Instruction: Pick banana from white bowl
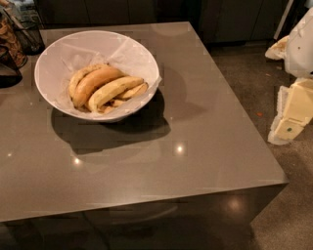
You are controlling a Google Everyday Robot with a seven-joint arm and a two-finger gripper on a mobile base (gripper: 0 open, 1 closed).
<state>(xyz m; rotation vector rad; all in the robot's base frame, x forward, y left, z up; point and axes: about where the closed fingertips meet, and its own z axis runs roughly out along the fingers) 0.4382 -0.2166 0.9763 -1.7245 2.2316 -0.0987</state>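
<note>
The white bowl (pixel 58 53) stands on the back left of the grey table (pixel 205 146), lined with crinkled white paper. Several bananas lie in it side by side. The long pale-yellow banana (pixel 115 90) lies toward the front right of the bunch, next to a fatter orange-tan banana (pixel 95 82). A shorter banana (pixel 134 93) lies partly under its right end. My gripper (pixel 289 114), cream-coloured, hangs off the table's right side over the floor, far to the right of the bowl and holding nothing I can see.
Dark wire baskets (pixel 22 34) stand at the table's back left corner, close to the bowl. The table's front edge and right edge drop to a speckled floor (pixel 244 78). Dark cabinets (pixel 146 12) run behind the table.
</note>
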